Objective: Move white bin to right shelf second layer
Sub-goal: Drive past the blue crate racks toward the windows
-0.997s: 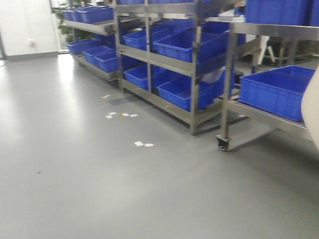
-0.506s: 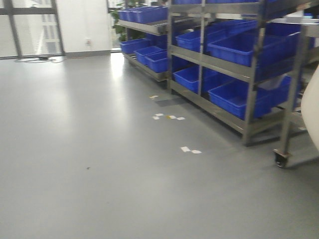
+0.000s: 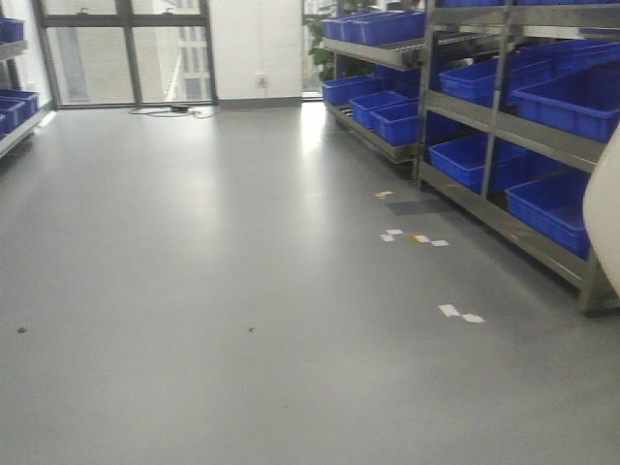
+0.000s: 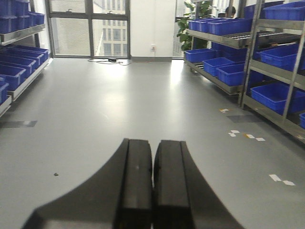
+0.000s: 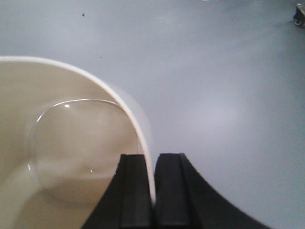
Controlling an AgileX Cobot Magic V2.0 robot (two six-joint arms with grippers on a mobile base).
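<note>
The white bin (image 5: 71,143) fills the left of the right wrist view, glossy cream inside, its rim curving down between the fingers. My right gripper (image 5: 153,160) is shut on the bin's rim, one finger inside and one outside, and holds it above the grey floor. A slice of the bin's wall (image 3: 605,208) shows at the right edge of the front view. My left gripper (image 4: 153,145) is shut and empty, held over the floor. The roller tracks of the right shelf second layer are in view.
Steel racks (image 3: 494,107) with blue crates (image 3: 572,97) line the right side; more blue crates (image 4: 16,57) stand on racks at the left. Tape marks (image 3: 460,313) lie on the grey floor. Windows (image 3: 126,58) and a cable are at the far wall. A caster (image 5: 299,16) shows top right.
The front view has swung left: the racks slid to the right edge, and the windows, far wall and open floor came into view. The bin stays at the right edge.
</note>
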